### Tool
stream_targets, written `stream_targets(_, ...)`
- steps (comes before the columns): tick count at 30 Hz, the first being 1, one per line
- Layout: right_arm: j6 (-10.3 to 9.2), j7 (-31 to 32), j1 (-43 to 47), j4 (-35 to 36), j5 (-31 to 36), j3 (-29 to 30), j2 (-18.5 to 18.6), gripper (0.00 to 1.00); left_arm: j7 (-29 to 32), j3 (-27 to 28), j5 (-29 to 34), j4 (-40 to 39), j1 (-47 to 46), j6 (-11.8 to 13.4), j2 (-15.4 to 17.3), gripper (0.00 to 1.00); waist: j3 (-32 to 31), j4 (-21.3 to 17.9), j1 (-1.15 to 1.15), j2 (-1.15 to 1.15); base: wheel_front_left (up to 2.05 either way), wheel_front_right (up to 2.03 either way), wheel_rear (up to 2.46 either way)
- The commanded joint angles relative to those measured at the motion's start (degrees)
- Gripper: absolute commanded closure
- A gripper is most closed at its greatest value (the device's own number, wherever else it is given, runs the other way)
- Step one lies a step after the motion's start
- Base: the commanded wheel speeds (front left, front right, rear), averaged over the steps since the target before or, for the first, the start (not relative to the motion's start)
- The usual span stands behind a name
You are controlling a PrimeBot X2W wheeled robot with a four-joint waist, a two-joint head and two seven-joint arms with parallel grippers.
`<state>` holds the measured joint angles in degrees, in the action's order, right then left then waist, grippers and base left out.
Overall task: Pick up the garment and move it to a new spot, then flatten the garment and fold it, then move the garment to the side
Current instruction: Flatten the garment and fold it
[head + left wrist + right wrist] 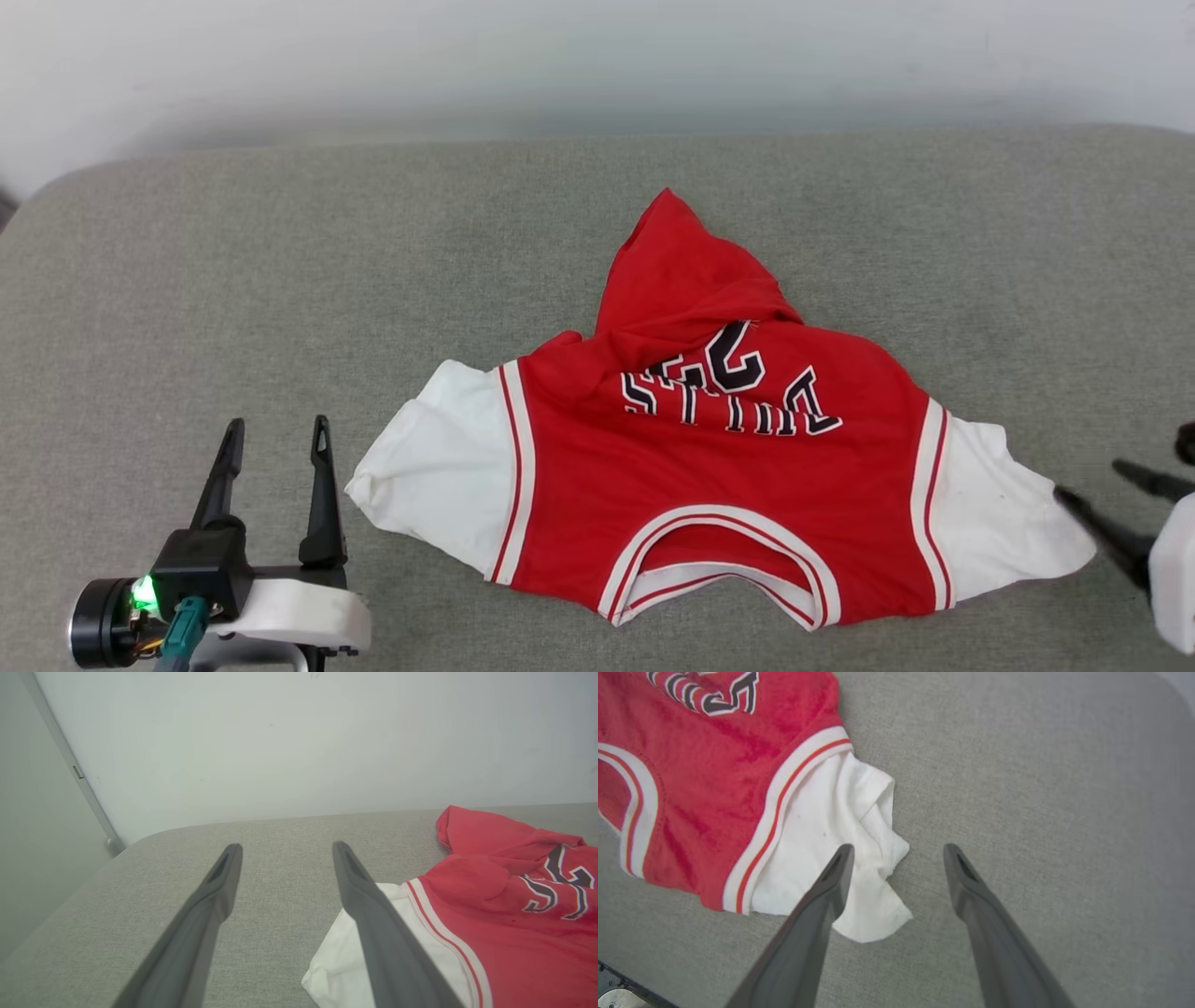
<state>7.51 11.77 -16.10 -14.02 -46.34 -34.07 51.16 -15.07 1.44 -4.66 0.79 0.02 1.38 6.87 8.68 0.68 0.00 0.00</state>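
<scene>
Left claw (275,425) released, the garment (709,467) just to its right — right claw (899,847) released too, one finger over the white sleeve (840,826).

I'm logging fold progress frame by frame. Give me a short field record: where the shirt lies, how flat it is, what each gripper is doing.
surface: grey fabric surface
garment: red jersey, lettering up, neckline toward the robot
flatness: not flat; far end folded over onto the lettering; right sleeve crumpled
left gripper: open, beside the left sleeve, holding nothing
right gripper: open, at the right sleeve's tip, holding nothing
fold: not yet done
</scene>
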Motion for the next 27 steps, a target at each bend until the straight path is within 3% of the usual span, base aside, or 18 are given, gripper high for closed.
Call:
stream_targets(1, -0.04, -0.1, 1.3, 1.5, 0.4, 2.4, 0.8, 0.0, -0.1, 0.3, 0.5, 0.0, 0.7, -0.2, -0.1, 0.0, -0.6, -0.3, 0.0, 0.0, 0.0, 0.0, 0.0)
stream_targets(6, -0.03, 2.8, 3.0, 9.3, 2.5, 12.4, 1.9, 0.0, -0.1, 0.7, 1.0, -0.6, 1.3, -0.5, -0.5, 0.0, -0.9, -0.4, 0.0, 0.0, 0.0, 0.0, 0.0)
stream_targets(11, -0.03, 14.2, 1.0, 13.6, 2.2, 16.4, 1.9, 0.0, -0.1, 0.8, 1.1, -0.8, 0.5, -0.9, -1.0, 0.0, 0.2, -0.1, 0.0, 0.0, 0.0, 0.0, 0.0)
stream_targets(15, -0.04, 25.9, -0.6, 13.1, 0.8, 14.1, 2.1, 0.0, -0.1, 0.3, 1.4, -0.6, -0.6, -1.4, -1.3, 0.0, 1.2, 0.8, 0.0, 0.0, 0.0, 0.0, 0.0)
stream_targets(19, -0.03, 33.7, -2.4, 10.7, 1.3, 10.9, 0.7, 0.0, -0.1, 0.2, 1.5, -0.4, -1.5, -1.9, -1.6, 0.0, 2.4, 1.7, 0.0, 0.0, 0.0, 0.0, 0.0)
stream_targets(23, -0.03, 36.6, -4.1, 6.6, 1.9, 8.1, -2.5, 0.0, -0.1, 0.2, 1.7, -0.2, -2.3, -2.3, -1.9, 0.0, 3.7, 2.6, 0.0, 0.0, 0.0, 0.0, 0.0)
stream_targets(24, -0.03, 36.6, -5.1, 2.6, 3.6, 3.7, -5.4, 0.0, -0.1, 0.3, 1.9, -0.2, -3.1, -2.4, -2.0, 0.0, 5.2, 3.1, 0.0, 0.0, 0.0, 0.0, 0.0)
stream_targets(27, -0.03, 34.8, -5.0, -1.7, 3.0, 0.8, -8.5, 0.0, -0.1, 0.3, 2.0, -0.1, -3.6, -2.7, -2.1, 0.0, 6.1, 3.4, 0.0, 0.0, 0.0, 0.0, 0.0)
